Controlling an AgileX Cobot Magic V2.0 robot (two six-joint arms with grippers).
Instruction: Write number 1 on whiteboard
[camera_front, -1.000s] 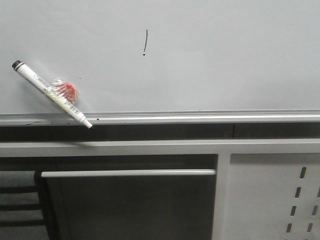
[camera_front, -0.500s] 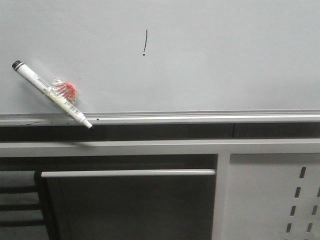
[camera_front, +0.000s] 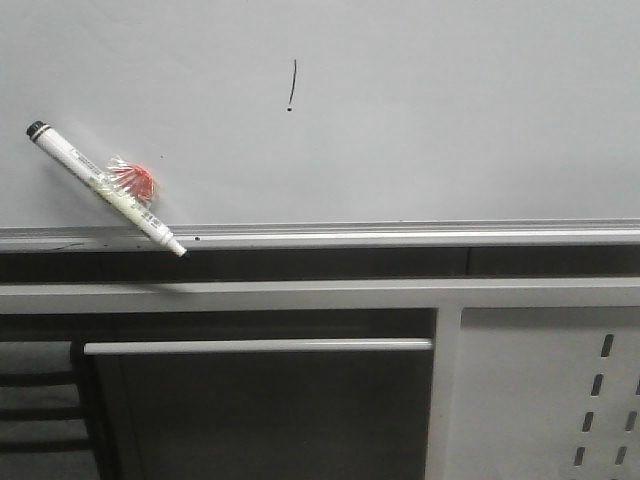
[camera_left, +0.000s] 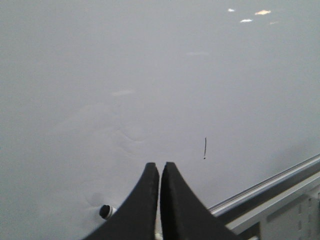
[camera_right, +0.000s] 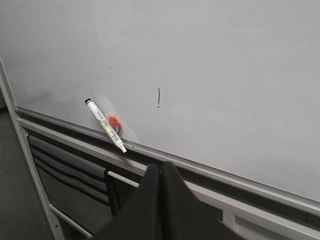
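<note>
Left pincer (camera_left: 159, 172): fingers pressed together, nothing between them; tips aimed at the whiteboard (camera_left: 150, 75), clear of its surface as far as can be judged.
Right pincer (camera_right: 160, 172): likewise pressed together and empty; set back from the board, below the rail (camera_right: 210, 172).
Number 1 (camera_front: 292, 84): short, thin black stroke on the upper middle of the board, long axis near vertical, small dot at the lower end. From the left pincer, up and off to the right side; from the right pincer, straight ahead and above.
Marker (camera_front: 105, 188): leaning against the board, nib end down on the silver rail, black cap end up and to the left; reddish tag at mid-barrel. Well left of the stroke.
Nearer arm: left, judged by the marker's cap showing just beside its fingers in the wrist view.
Task status: stroke present; judged done or near done.
Hidden: most of the marker behind the left fingers in the left wrist view; neither arm visible in the front view; board's upper edge cut off.
</note>
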